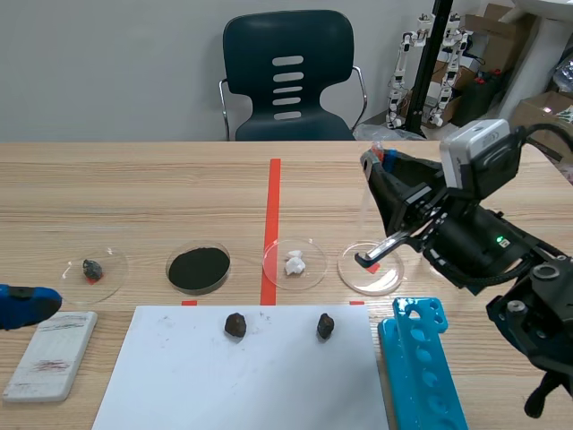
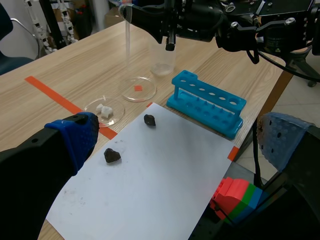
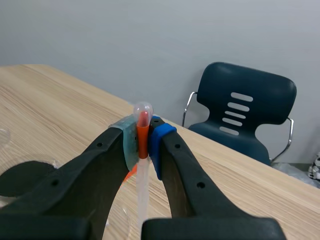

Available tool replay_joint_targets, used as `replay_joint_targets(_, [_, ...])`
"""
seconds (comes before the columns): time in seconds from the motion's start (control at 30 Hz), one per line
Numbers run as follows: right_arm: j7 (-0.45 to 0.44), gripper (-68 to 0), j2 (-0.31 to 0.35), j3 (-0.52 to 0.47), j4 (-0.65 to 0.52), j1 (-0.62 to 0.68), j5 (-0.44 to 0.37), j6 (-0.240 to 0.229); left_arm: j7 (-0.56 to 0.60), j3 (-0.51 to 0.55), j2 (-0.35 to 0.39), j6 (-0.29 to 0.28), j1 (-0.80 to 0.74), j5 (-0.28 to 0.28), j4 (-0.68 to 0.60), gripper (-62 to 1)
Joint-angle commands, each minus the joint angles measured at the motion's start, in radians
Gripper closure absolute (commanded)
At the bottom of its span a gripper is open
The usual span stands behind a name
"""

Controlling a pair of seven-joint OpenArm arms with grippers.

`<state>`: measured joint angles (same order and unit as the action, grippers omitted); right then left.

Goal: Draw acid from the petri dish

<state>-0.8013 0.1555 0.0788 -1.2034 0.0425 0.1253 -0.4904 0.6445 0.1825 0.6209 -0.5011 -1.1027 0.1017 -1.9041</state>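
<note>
A plain grey wall (image 1: 107, 63) ran behind the counter (image 1: 134, 179), whose top was pale wood with a straight grain. A dark chair (image 1: 288, 76) with slots in its back and a chrome frame stood at the far edge, facing in. Right of it stood small white figures (image 1: 405, 76), a black pole (image 1: 440, 45) and cardboard boxes (image 1: 542, 107). The floor (image 2: 305, 110) was pale, the light even.

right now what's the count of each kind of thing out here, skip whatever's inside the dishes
petri dishes: 4
dark stones on the paper: 2
white paper sheet: 1
blue tube rack: 1
white slab: 1
clear beaker: 1
pipette, held in the right gripper: 1
total: 11
</note>
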Motion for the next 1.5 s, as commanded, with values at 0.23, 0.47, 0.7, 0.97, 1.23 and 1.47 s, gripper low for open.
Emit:
replay_joint_targets(0.23, [-0.062,-1.0,-0.001,-0.005,0.059,-0.032,0.006,0.023,0.016,-0.004,-0.008,-0.003,-0.008,0.01,-0.008,-62.3])
replay_joint_targets(0.47, [-0.069,-1.0,-0.001,-0.005,0.159,-0.089,0.006,0.023,0.016,-0.004,-0.008,-0.003,-0.008,0.01,-0.008,-62.3])
replay_joint_targets(0.7, [-0.074,-1.0,-0.001,0.016,0.202,-0.106,0.006,0.038,0.016,-0.004,-0.008,-0.003,-0.008,0.01,-0.008,-62.3])
replay_joint_targets(0.97, [-0.074,-1.0,-0.005,0.027,0.232,-0.106,0.006,0.058,0.016,-0.004,-0.008,-0.003,-0.008,0.01,-0.008,-62.3])
replay_joint_targets(1.23, [-0.073,-1.0,-0.014,0.027,0.25,-0.106,0.006,0.064,0.016,-0.004,-0.008,-0.003,-0.008,0.01,-0.008,-62.3])
replay_joint_targets(1.47, [-0.058,-1.0,-0.014,0.027,0.263,-0.106,0.006,0.064,0.016,-0.004,-0.008,-0.003,-0.008,0.01,-0.008,-62.3])
